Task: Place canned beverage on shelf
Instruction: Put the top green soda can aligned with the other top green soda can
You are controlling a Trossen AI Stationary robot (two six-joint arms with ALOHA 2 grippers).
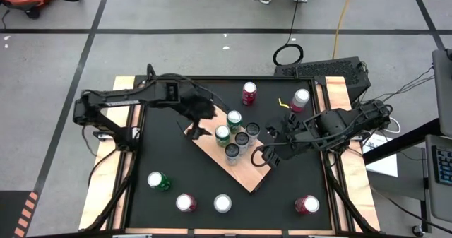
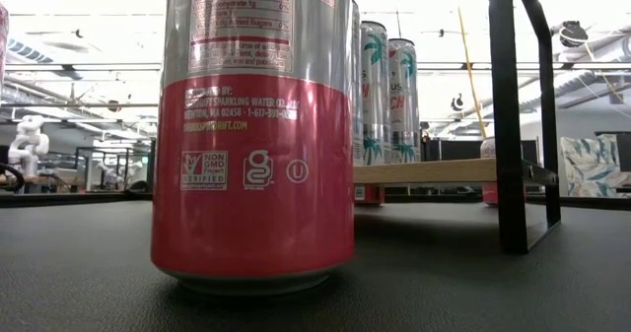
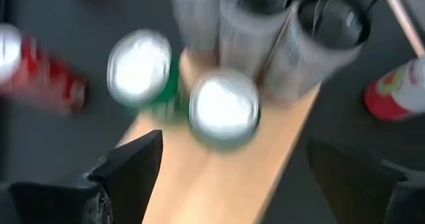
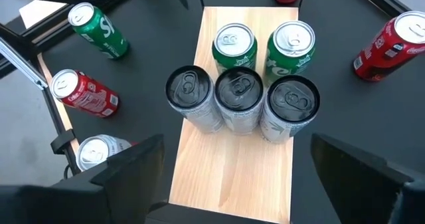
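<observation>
The shelf [image 1: 244, 173] is a tan board lying slantwise at mid-table. On it stand two green cans [image 4: 234, 46] [image 4: 292, 48] and three silver, dark-topped cans [image 4: 240, 94]. They also show in the high view [image 1: 234, 118] [image 1: 241, 139]. My left gripper [image 1: 199, 121] hovers open and empty over the shelf's far left end, with the green cans [image 3: 224, 108] in front of its fingers. My right gripper [image 1: 265, 157] hovers open and empty at the shelf's right side, facing the silver cans. The low view shows the board [image 2: 424, 171] raised on a black rod [image 2: 508, 115].
Loose cans stand on the black table: red [image 1: 248, 91] and pink [image 1: 300, 99] at the far side, green [image 1: 157, 181], red [image 1: 186, 203], silver [image 1: 222, 203] and red [image 1: 306, 205] near the front. A red can [image 2: 251, 125] fills the low view. Pale wooden rails [image 1: 337, 97] flank the table.
</observation>
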